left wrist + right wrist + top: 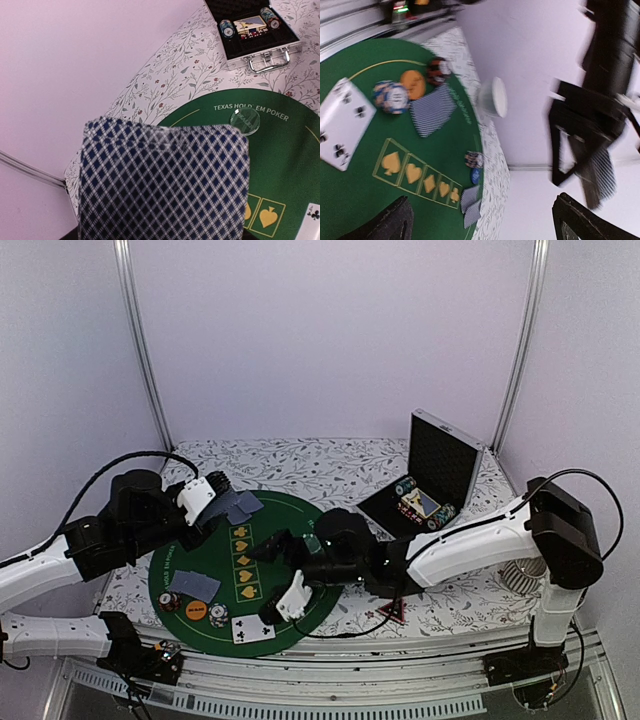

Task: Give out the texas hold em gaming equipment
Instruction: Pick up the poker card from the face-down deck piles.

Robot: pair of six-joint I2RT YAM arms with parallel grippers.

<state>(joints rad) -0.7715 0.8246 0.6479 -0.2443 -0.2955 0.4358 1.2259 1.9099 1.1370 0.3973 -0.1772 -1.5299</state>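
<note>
My left gripper [218, 492] is part open around a fan of grey-blue-backed playing cards [240, 505] held above the far left of the green mat [300, 515]. These cards [162, 185] fill the lower left wrist view and hide the fingers. My right gripper [270, 546] hangs open and empty over the mat's middle, its dark fingertips [390, 225] spread wide. On the mat lie a card pair [195, 585], striped chip stacks [170, 602], an orange disc [195, 612], face-up cards [252, 628] and a clear disc [245, 121]. A red-black triangle token [392, 612] lies off the mat.
An open black case [435, 475] with chips stands at the back right. A white ribbed cup [520, 575] sits by the right arm's base. The right wrist view shows another chip stack [474, 159], a blue disc [476, 175] and more cards [470, 205] at the mat's edge.
</note>
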